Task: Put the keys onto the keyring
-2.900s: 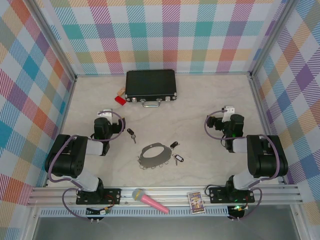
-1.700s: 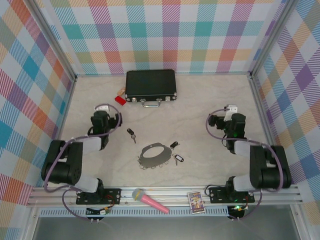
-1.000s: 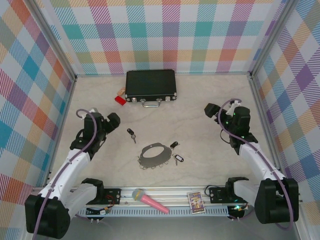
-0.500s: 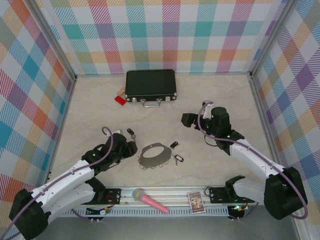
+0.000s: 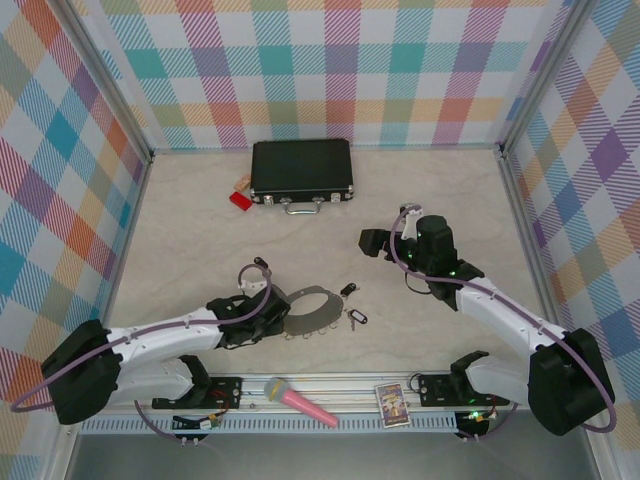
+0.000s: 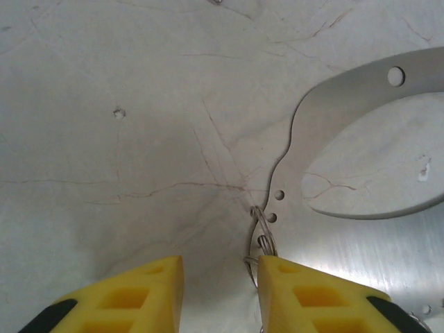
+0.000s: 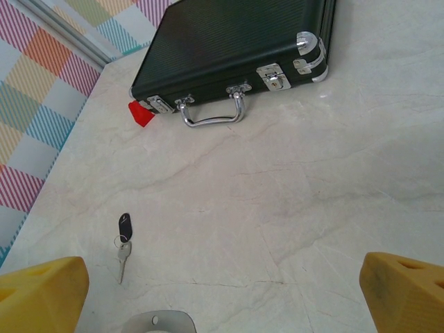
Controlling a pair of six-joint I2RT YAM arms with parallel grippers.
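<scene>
The keyring (image 5: 312,312) is a flat grey hoop lying at table centre. In the left wrist view its rim (image 6: 326,118) shows small holes and a thin wire loop (image 6: 264,234). My left gripper (image 5: 268,306) is low at the hoop's left edge. It (image 6: 220,281) stands partly closed, with bare table in the gap and the wire loop against its right finger (image 6: 312,291). Two keys (image 5: 347,290) (image 5: 357,318) with black tags lie right of the hoop. A third key (image 7: 123,243) lies beyond its far left side. My right gripper (image 5: 373,241) (image 7: 222,298) hovers wide open with nothing in it.
A black case (image 5: 302,168) (image 7: 236,48) with a metal handle stands at the back, a red tag (image 5: 240,199) beside its left end. A pink microphone (image 5: 300,401) and a small card (image 5: 393,404) lie on the front rail.
My left arm swung down and right to the keyring's left edge, and its jaws narrowed. My right gripper moved left toward the centre and stayed open.
</scene>
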